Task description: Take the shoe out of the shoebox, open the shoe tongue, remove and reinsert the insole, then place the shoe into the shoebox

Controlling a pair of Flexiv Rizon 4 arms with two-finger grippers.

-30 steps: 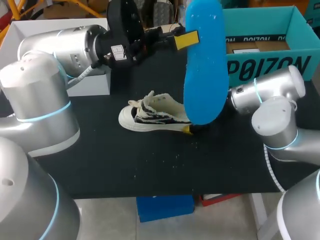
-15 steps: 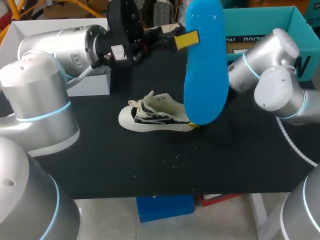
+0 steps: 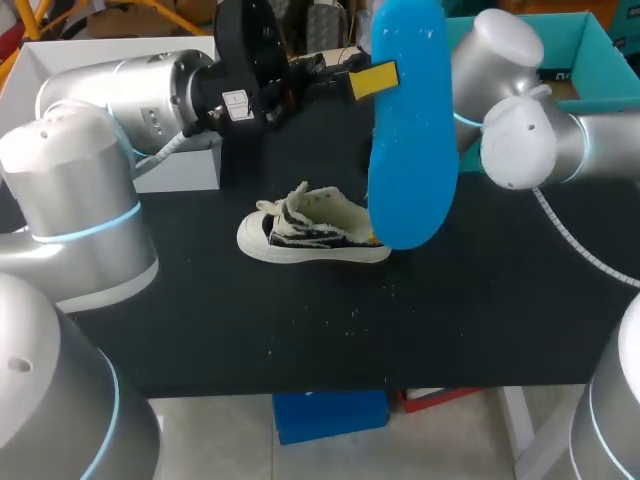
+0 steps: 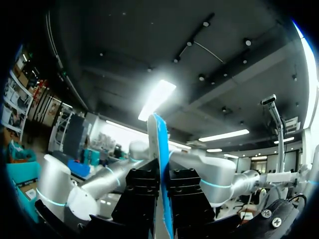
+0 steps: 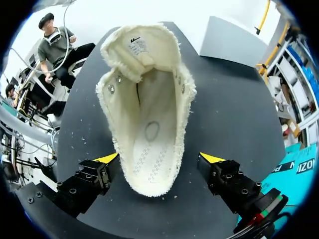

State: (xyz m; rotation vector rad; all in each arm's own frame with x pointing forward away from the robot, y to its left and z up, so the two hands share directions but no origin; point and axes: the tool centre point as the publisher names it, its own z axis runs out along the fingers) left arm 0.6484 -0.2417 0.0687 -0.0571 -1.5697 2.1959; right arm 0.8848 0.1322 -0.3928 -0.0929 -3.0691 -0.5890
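The black table is carrying a scatter of pale crumbs near its front edge. Just beyond them the shoe is lying on its sole, toe toward my left, well outside the teal shoebox at the far right. The right gripper is hovering with its jaws spread wide on either side of the heel, touching neither side and facing into the empty, open collar. The canvas upper is looking soft and light, likely to buckle under a pinch, so the firmer rubber-edged heel is seeming the better hold. Farther back, the left gripper is clamping the blue insole aloft by one edge. It is looking thin and bendy, probably wanting a toe-first feed.
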